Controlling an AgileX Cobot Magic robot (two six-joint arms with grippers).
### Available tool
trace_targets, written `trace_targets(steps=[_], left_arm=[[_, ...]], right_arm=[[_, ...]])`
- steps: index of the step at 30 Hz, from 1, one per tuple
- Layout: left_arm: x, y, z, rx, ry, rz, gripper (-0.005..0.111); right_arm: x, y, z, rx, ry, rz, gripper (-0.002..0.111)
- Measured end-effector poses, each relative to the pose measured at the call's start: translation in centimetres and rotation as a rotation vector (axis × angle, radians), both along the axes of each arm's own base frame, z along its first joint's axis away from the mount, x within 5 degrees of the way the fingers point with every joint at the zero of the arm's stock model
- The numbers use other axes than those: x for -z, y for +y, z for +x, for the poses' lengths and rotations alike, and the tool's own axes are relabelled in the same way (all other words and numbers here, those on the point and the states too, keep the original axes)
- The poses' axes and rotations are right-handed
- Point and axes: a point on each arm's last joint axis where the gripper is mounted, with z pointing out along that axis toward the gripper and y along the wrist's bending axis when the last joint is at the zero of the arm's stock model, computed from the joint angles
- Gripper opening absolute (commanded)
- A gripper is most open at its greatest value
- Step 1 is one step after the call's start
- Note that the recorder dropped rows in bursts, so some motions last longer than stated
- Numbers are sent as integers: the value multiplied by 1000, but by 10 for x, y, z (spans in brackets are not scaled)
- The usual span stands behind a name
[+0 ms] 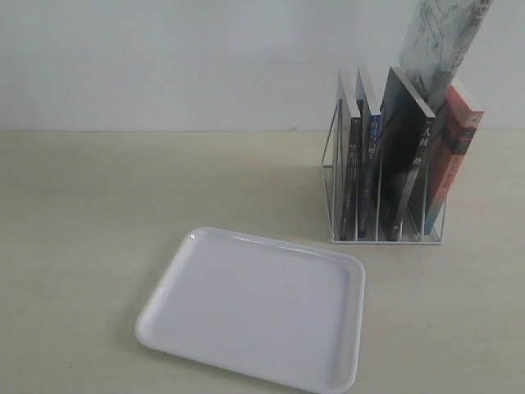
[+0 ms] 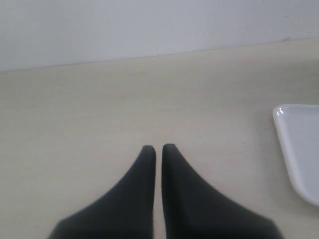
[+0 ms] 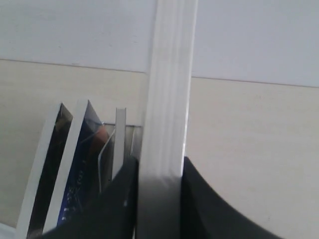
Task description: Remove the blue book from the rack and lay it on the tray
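Quick surface rundown of what we're seeing

The tray (image 1: 246, 312) looks to us like smooth, glossy white plastic with a highlight along its rim, while the bench (image 1: 82, 205) is pale and matt with a faint grain. We read the rack (image 1: 385, 240) as thin white-coated wire. The blue book (image 1: 371, 164) and the pale book (image 3: 167, 99) are paper, with matt white page edges and slightly shiny covers. The left hand (image 2: 158, 149) and right hand (image 3: 159, 167) look smooth, dark and matt, and we can't tell if that's plastic or rubber.
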Motion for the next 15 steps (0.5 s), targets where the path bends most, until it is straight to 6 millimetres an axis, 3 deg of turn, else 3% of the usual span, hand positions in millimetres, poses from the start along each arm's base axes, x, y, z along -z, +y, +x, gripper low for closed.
trace_targets(steps=[15], left_arm=[[0, 0, 0, 0, 0, 0, 5]], right_arm=[[14, 2, 8, -13, 49, -20, 0]])
